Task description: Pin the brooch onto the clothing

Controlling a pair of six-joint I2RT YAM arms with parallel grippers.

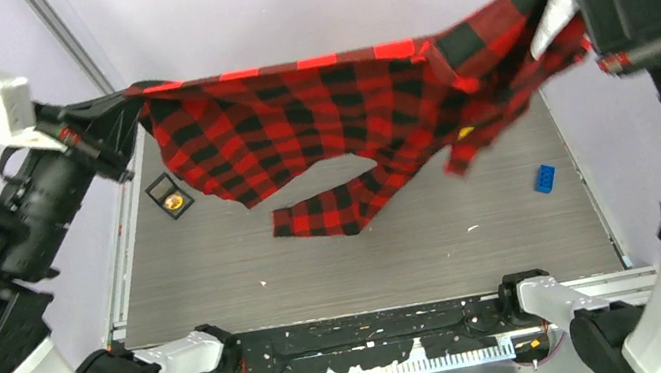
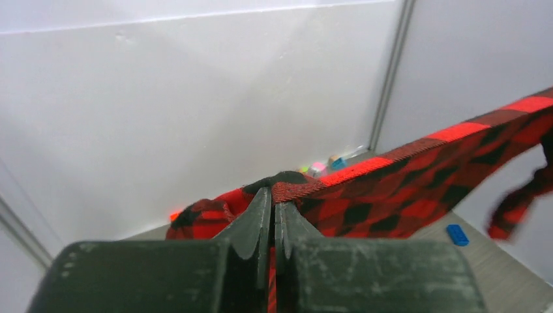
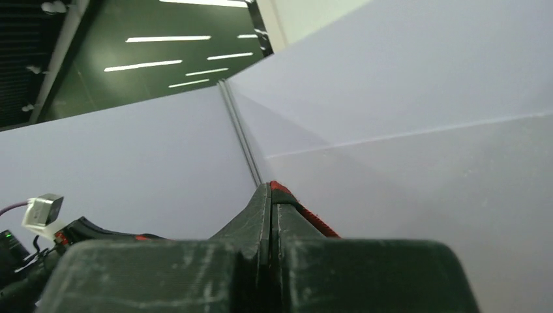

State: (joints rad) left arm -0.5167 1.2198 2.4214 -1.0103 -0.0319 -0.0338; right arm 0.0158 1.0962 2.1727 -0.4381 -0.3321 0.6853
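Right now the large red-and-black buffalo-check flannel shirt (image 1: 315, 118) hangs stretched in mid-air above the grey ridged table (image 1: 419, 253), w/ one sleeve dangling toward it. The left gripper (image 2: 272, 199) is clenched on the shirt's edge at one end. The right gripper (image 3: 269, 190) is clamped on red fabric at the other. A small black square case w/ a gold round piece (image 1: 171, 196), prob. the brooch, sits on the table below the left end. Risk: both grips are thin pinches on taut cloth, so pulling further apart could slip a corner & drop the shirt over the case. A small blue brick (image 1: 544, 177) lies well apart, to the right.
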